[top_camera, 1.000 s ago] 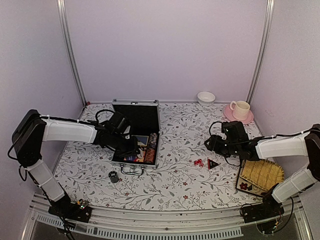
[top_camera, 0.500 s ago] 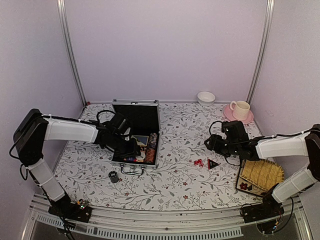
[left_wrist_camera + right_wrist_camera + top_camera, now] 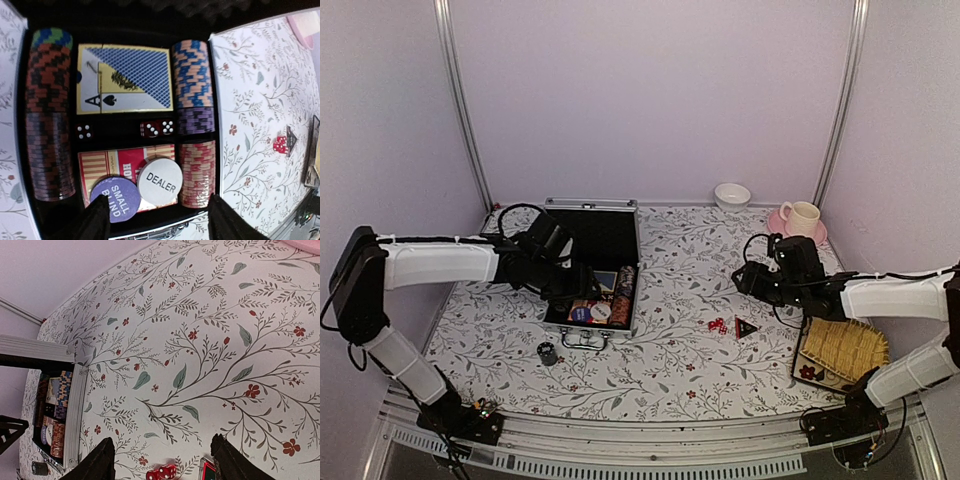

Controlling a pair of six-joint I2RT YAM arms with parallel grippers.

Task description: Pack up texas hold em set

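The silver briefcase (image 3: 630,300) lies open with its black lid (image 3: 605,235) upright. Inside are chip stacks (image 3: 47,115), two card packs (image 3: 125,77), dice (image 3: 157,128), a white DEALER button (image 3: 160,180) and a purple SMALL BLIND button (image 3: 114,199). My left gripper (image 3: 570,287) (image 3: 159,202) hangs open just above the case's near end, holding nothing. Three red dice (image 3: 717,325) (image 3: 162,472) and the black-red triangular marker (image 3: 746,327) (image 3: 207,471) lie on the cloth to the right. My right gripper (image 3: 745,281) (image 3: 162,440) is open above the table just behind them. A small dark cylinder (image 3: 547,353) stands in front of the case.
A yellow woven tray (image 3: 842,352) sits at the near right under my right arm. A cream cup on a pink saucer (image 3: 800,220) and a white bowl (image 3: 732,195) stand at the back right. Walls close in the back and both sides.
My left gripper has opened and pulled back from the case, leaving the white DEALER button on the red card pack. The right arm has shifted slightly up and right.
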